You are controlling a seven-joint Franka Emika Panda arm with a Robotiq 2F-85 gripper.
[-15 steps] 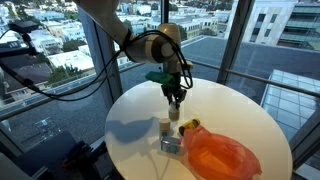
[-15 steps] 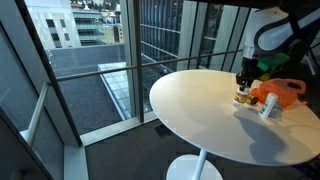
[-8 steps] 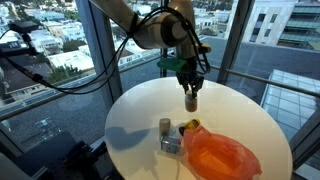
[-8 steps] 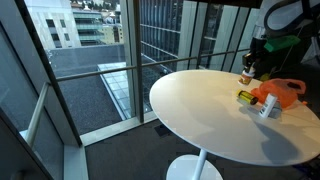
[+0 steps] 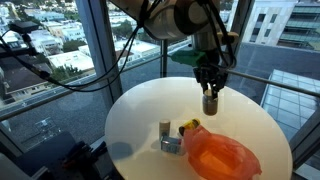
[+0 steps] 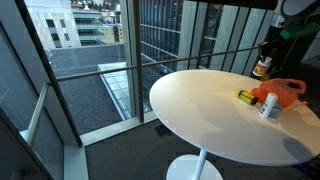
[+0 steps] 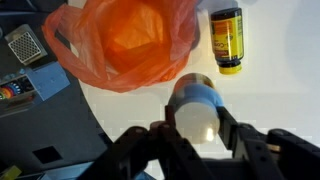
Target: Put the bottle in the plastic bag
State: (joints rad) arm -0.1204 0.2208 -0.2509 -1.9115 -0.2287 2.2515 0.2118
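Wrist view looks down on the white table (image 7: 290, 95), which fills the right side of the frame. In both exterior views it is a round top on a single pedestal (image 6: 195, 168) beside tall windows (image 6: 90, 60).

The robot arm (image 5: 175, 18) comes in from the top of an exterior view and hangs over the right half of the table.

The orange plastic bag (image 7: 125, 40) lies crumpled at the upper centre of the wrist view with its mouth facing the camera. In an exterior view it sits at the lower right of the tabletop (image 5: 220, 155).

The gripper (image 7: 195, 130) is clamped on the bottle (image 7: 193, 100), one finger on each side of it. The bottle is upright and held in the air clear of the table. It hangs above the bag in an exterior view (image 5: 210, 106), and just below the bag's mouth in the wrist view.

A yellow-labelled bottle (image 7: 229, 40) with a yellow cap lies on its side on the table just right of the bag.

Some small grey objects (image 5: 166, 135) stand left of the bag, too small to identify.
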